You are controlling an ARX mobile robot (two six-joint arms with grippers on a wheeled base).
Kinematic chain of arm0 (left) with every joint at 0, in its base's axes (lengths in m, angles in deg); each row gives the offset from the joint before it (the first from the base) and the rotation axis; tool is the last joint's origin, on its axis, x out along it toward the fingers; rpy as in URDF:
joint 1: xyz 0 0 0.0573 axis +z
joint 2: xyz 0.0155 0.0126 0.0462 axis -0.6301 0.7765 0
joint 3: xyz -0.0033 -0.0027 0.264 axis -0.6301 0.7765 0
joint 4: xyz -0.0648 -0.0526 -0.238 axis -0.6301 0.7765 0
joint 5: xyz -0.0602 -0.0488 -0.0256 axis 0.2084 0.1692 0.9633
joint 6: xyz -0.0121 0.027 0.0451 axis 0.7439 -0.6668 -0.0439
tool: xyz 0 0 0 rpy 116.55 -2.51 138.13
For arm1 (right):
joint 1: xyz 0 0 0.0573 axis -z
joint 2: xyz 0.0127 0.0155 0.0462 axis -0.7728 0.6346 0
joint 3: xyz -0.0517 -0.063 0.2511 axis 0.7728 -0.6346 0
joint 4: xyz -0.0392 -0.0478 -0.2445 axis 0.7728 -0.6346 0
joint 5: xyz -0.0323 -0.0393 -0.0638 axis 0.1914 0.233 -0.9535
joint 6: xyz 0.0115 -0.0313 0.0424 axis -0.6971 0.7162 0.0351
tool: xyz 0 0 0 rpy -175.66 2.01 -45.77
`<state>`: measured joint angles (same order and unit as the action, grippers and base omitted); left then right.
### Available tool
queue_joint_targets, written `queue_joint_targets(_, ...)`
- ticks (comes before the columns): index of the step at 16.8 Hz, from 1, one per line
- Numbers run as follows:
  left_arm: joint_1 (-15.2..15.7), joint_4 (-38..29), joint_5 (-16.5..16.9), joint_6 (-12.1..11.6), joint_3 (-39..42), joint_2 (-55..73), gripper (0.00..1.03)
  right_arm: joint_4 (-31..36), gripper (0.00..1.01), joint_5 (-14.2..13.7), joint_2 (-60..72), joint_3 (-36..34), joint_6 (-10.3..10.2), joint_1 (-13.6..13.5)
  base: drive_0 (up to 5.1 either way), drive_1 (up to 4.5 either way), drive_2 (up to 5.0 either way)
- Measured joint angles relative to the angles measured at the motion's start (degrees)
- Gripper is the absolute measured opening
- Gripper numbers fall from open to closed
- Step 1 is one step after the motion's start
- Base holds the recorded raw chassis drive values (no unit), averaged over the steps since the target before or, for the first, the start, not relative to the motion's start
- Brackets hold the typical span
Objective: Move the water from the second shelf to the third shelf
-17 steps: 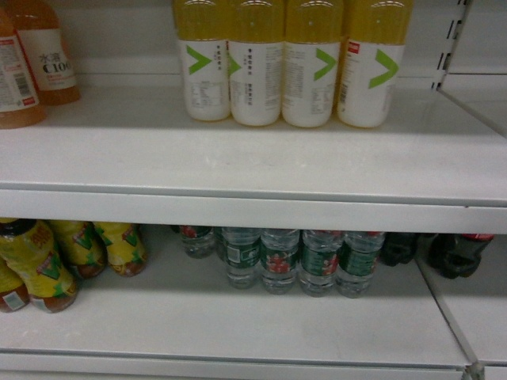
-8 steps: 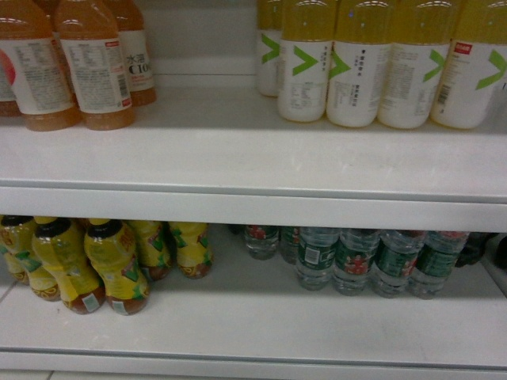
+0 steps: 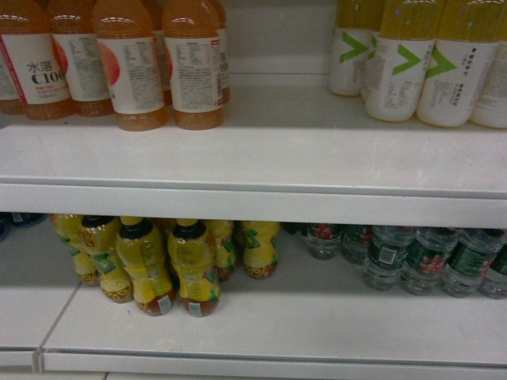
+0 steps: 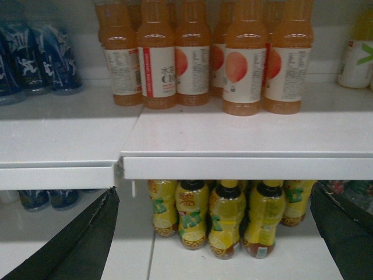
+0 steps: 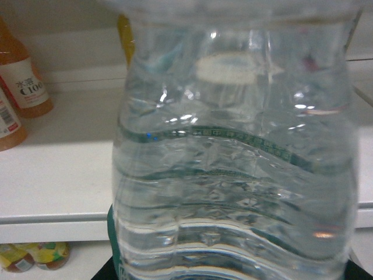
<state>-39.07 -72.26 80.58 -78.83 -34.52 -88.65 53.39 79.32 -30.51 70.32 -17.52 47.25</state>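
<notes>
Water bottle [image 5: 233, 157] filled the right wrist view, seemingly carried in the right gripper, jaws unseen, so grip could not be told. Placement on the upper shelf [image 3: 261, 162] seemed left. Left gripper [image 4: 215, 233] hung with jaws apart. Orange drinks [image 3: 194, 67] read "C100"; yellow-labelled tea bottles [image 3: 190, 269] stood below.

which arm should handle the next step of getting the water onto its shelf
Right. A water bottle fills the right wrist view, seemingly already in the right pincer, level with an open shelf. The left pincer is open and holds nothing, facing yellow bottles.
</notes>
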Motion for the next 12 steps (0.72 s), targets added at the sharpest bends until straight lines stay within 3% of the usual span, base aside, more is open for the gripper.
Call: queue_joint_targets(12,0.0,-0.1,0.0,0.0,0.0,0.0,0.98,0.0,0.41,0.1,0.0,0.0,0.0,0.0,-4.5,2.2,2.2)
